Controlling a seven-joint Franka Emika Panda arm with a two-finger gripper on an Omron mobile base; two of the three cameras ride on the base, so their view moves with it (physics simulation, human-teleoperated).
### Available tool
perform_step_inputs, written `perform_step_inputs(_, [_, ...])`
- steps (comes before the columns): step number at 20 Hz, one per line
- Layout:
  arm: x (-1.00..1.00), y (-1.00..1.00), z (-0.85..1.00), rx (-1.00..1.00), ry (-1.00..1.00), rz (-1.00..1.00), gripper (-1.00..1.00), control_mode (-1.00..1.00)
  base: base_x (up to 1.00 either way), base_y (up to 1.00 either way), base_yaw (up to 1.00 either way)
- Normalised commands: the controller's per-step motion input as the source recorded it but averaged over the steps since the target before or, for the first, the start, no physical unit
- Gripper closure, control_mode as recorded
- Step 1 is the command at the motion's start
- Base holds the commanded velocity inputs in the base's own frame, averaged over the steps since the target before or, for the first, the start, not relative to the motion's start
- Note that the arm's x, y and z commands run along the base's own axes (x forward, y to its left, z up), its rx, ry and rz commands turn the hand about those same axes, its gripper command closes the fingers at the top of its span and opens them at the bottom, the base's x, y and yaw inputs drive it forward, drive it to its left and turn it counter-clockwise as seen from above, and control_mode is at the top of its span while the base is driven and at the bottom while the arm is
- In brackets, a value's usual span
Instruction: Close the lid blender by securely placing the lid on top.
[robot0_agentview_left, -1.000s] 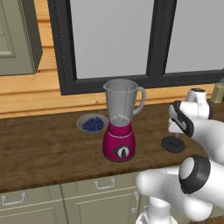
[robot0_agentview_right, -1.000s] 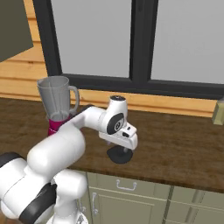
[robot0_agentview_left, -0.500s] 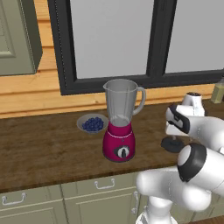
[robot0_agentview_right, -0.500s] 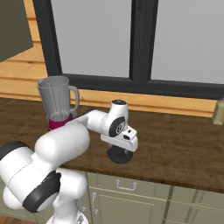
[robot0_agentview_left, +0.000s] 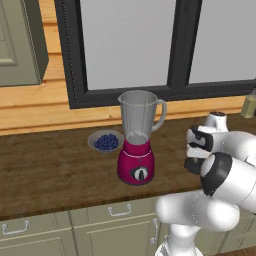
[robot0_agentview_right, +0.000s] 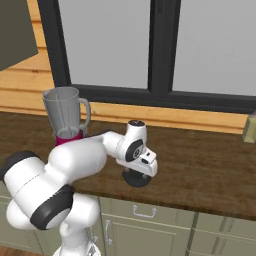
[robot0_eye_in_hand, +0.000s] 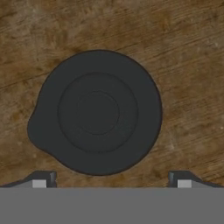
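Two small finger tips (robot0_eye_in_hand: 39, 180) are poking up at the bottom of the hand view, standing wide apart and holding nothing, with the lid (robot0_eye_in_hand: 97, 112) lying flat on the wooden table (robot0_eye_in_hand: 188, 57) between and just beyond them. The lid is showing as a dark round disc with faint raised rings on top and a small lip bulging out at one side. The fingers are sitting apart from its rim, not touching it.

From the right base view, the white arm is reaching forward and bending down over the table (robot0_agentview_right: 210, 170), with the fingers (robot0_agentview_right: 137, 175) hanging just above the lid (robot0_agentview_right: 136, 179), near the table's front edge. In the left base view the lid (robot0_agentview_left: 192, 165) is peeking out as a dark sliver, mostly hidden by the arm.

Farther along the table, well apart from the lid, the blender (robot0_agentview_left: 137, 137) is standing upright on its magenta base, its clear jar open at the top and its handle pointing toward the arm. Just beside it, toward the wall, a grey bowl of blueberries (robot0_agentview_left: 105, 141) is resting.
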Motion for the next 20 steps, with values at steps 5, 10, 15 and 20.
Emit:
perform_step_inputs(5, [0.17, 0.0, -0.18, 0.0, -0.08, 0.0, -1.0, -1.0, 0.0, 0.0, 0.0])
perform_step_inputs(10, [0.09, 0.0, -0.18, 0.0, -0.07, 0.0, -1.0, -1.0, 0.0, 0.0, 0.0])
perform_step_inputs(15, [0.12, 0.02, -0.1, 0.0, -0.02, 0.0, -1.0, -1.0, 0.0, 0.0, 0.0])
perform_step_inputs(20, [0.15, 0.0, -0.05, 0.0, 0.0, 0.0, -1.0, -1.0, 0.0, 0.0, 0.0])
